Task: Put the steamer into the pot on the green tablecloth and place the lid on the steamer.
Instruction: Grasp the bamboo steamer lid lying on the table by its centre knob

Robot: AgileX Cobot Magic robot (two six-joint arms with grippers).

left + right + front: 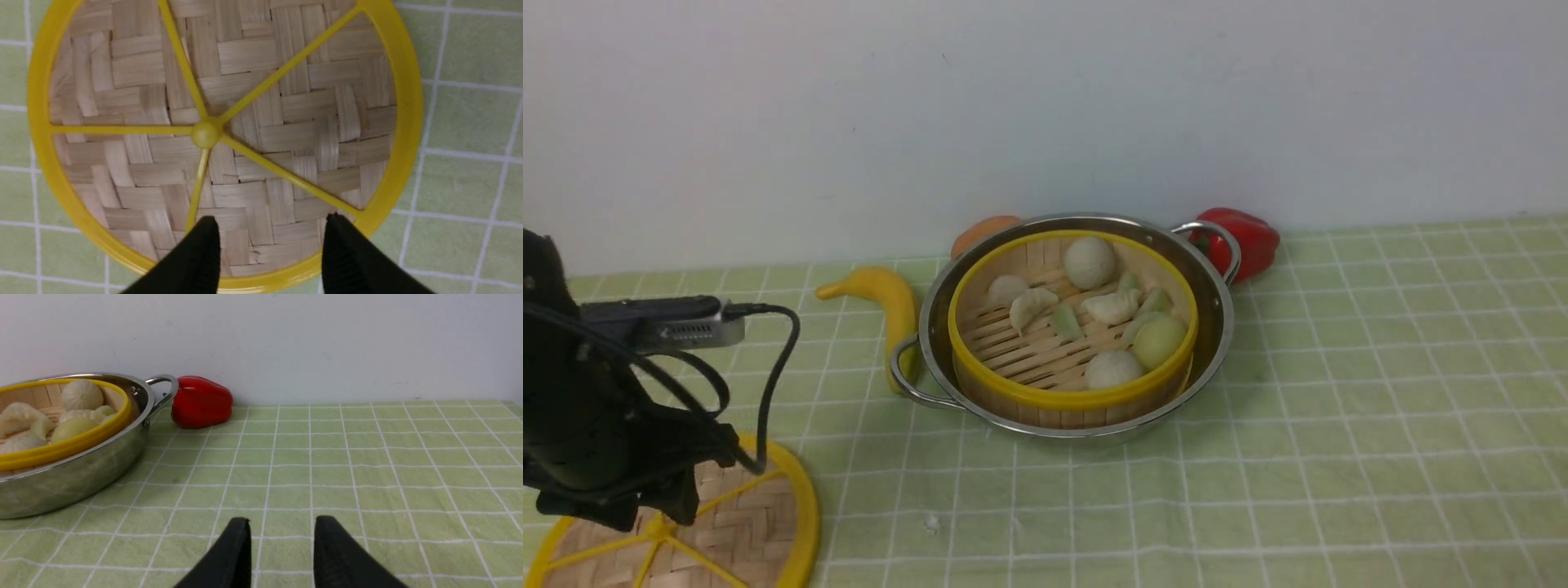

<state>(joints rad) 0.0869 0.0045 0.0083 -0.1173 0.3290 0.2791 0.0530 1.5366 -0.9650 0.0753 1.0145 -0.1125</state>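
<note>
The steamer [1029, 353], holding white and pale-green buns and dumplings, sits inside the steel pot [1218, 327] on the green tablecloth [1339, 408]. Both also show in the right wrist view, the steamer [61, 451] inside the pot [73, 477]. The lid [756, 523] lies flat on the cloth at the near left. My left gripper [269, 222] hangs open just above the lid [286, 110], its fingertips over the part near the rim, holding nothing. My right gripper [282, 522] is open and empty over bare cloth, to the right of the pot; it is out of the front view.
A yellow banana [890, 298] lies against the pot's left handle. An orange object [984, 231] sits behind the pot, and a red pepper [1245, 237] behind its right handle. A white wall closes the back.
</note>
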